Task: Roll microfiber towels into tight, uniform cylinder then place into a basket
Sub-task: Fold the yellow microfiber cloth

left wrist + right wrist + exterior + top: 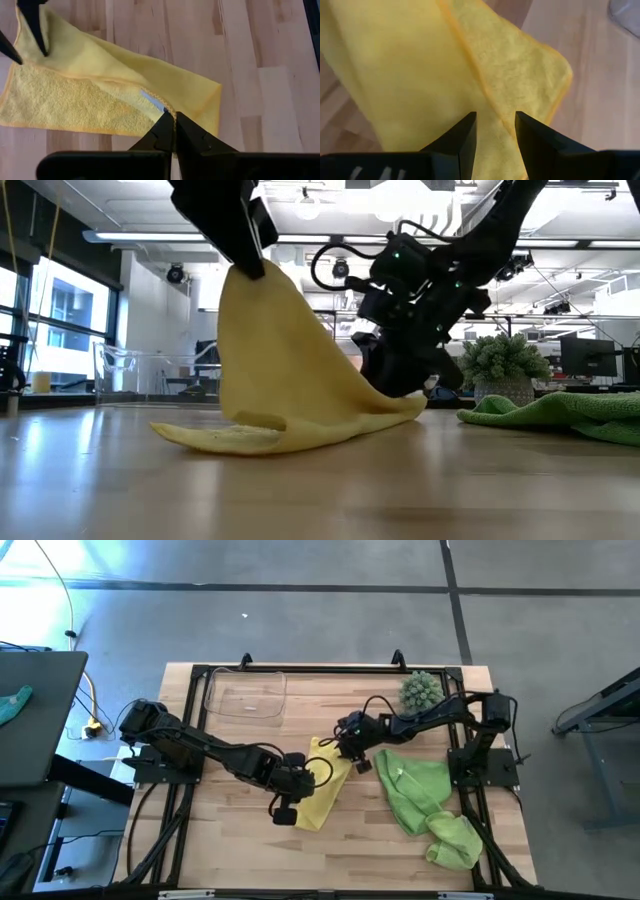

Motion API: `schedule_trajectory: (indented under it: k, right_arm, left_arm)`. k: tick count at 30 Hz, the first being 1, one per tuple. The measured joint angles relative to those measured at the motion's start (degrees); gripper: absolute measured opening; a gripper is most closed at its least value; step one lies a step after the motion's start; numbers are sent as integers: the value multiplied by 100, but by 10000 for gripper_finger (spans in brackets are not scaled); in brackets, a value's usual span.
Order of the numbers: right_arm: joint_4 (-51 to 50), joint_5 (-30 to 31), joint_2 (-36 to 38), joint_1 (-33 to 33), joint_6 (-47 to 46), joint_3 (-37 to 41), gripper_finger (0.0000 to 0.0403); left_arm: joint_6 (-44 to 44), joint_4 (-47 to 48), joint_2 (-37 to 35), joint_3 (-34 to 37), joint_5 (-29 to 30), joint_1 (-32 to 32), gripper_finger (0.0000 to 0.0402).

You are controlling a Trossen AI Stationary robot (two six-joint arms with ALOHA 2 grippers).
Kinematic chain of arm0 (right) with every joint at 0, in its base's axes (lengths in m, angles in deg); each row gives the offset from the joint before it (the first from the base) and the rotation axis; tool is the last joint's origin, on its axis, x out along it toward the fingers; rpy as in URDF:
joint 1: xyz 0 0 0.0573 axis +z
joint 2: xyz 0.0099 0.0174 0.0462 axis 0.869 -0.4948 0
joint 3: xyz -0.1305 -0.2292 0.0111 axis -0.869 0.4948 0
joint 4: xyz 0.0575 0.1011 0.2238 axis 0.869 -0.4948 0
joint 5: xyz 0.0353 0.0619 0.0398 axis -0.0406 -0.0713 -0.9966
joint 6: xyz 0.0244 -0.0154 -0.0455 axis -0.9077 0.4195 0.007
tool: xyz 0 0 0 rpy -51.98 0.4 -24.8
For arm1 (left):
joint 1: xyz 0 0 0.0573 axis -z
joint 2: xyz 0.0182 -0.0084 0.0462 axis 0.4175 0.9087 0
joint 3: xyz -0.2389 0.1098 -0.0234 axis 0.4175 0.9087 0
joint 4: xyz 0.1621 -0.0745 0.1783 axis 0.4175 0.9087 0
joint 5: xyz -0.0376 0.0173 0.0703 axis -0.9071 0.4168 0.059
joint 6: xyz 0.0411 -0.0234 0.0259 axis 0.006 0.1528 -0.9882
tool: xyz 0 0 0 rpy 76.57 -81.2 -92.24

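Observation:
A pale yellow towel (330, 790) lies mid-table with one edge lifted into a peak (262, 350). My left gripper (250, 268) is shut on that peak, above the table; it also shows in the high view (298, 780). My right gripper (495, 127) is open, low over the towel's far right end (400, 405), with its fingers on either side of that corner (37, 30). A light green towel lies crumpled at the right. The clear basket (245, 695) stands at the far left. My left gripper pinches the yellow towel's hemmed edge (169, 111), beside a small pale label, between its two fingertips. The fingers point down from above. The towel hangs from them like a tent, and its lower part (240, 435) lies on the table. Whether my right gripper touches the towel, I cannot tell.
A spiky round green plant (420, 690) stands at the far right, behind my right arm. Bare wood (250, 850) lies toward the near edge. A black frame (190, 700) runs along the table's sides.

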Motion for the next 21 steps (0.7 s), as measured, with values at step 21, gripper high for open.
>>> schedule_trajectory:
  k: [21]
  right_arm:
    - [-231, 60, -92, -282, -15, 4, 126]
  left_arm:
    - [-2, 7, 4, 0, 55, 0, 3]
